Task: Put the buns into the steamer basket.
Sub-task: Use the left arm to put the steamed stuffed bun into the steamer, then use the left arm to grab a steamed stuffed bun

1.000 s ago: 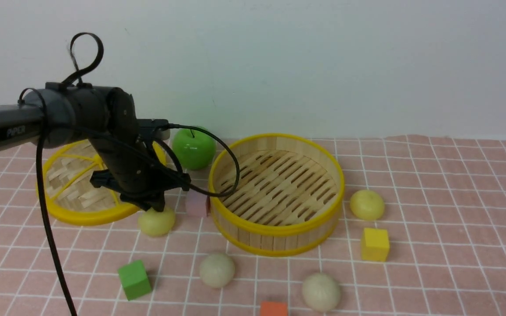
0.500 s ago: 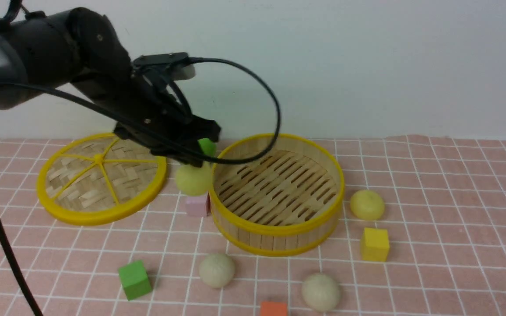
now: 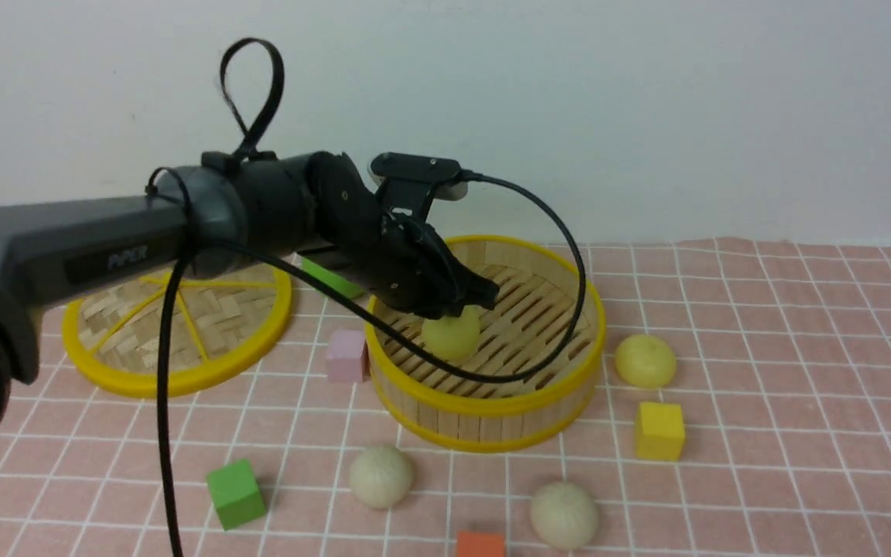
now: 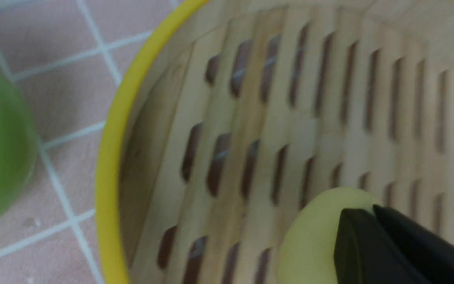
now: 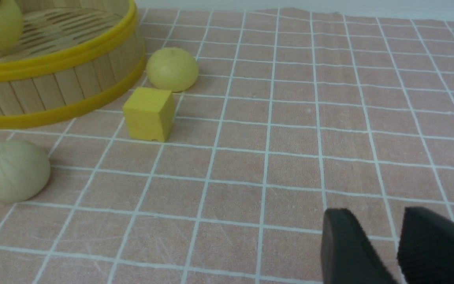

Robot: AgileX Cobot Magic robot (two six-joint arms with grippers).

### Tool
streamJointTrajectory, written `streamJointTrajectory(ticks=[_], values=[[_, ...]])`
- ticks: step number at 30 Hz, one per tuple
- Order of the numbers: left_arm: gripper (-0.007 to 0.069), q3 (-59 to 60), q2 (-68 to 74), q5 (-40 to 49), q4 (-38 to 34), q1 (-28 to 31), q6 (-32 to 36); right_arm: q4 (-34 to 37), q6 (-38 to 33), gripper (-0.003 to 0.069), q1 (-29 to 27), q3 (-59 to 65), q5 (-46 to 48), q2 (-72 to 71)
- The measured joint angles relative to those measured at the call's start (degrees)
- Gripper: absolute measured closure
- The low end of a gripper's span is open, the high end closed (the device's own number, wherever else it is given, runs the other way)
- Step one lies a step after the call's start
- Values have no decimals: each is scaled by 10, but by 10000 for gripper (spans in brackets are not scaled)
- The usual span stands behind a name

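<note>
Left tool: we see it clamped on a pale yellow bun, inside the steamer basket.
Right tool: narrowly parted, empty, well apart from the basket.

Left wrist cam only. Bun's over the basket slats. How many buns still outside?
Observer: Three. One pale yellow bun right of the steamer basket, two beige buns in front of it.
Operator: Right arm busy?
Observer: No, the right gripper hangs over bare cloth, empty, jaws slightly apart.
Operator: Lid clear of the drop?
Observer: Yes. The lid lies flat left of the basket, apart from it.
Operator: Where's my bun in the basket?
Observer: Front view: the left gripper has the held bun over the basket's left half.
</note>
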Motion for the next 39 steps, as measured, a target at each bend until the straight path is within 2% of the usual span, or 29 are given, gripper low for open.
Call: streamJointTrajectory(ticks=[3,4,6,7,10,12,14,15,17,19,21,23,26,31,39], values=[[525,0,4,1,1,3,-6,0,0,419,0,0,0,0],[470,0,2,1,1,4,-6,0,0,419,0,0,0,0],[417,0,-3,1,1,4,-7,0,0,419,0,0,0,0],[363,0,-13,5,2,4,-7,0,0,419,0,0,0,0],[265,1,-53,12,2,4,-17,0,0,419,0,0,0,0],[220,1,-98,37,3,4,-25,0,0,419,0,0,0,0],[199,0,-152,107,5,4,-32,0,0,419,0,0,0,0],[199,0,-156,115,5,4,-32,0,0,419,0,0,0,0],[229,1,-196,214,5,0,-52,0,0,419,0,0,0,0],[312,20,-214,307,14,-17,-78,0,0,419,0,0,0,0],[393,50,-214,352,30,-39,-87,0,0,419,0,0,0,0],[475,93,-209,369,53,-64,-91,0,0,419,0,0,0,0],[535,141,-206,344,75,-87,-91,0,0,419,0,0,0,0],[514,180,-206,266,105,-79,-92,0,0,419,0,0,0,0],[342,185,-169,196,118,-39,-94,0,0,419,0,0,0,0]])
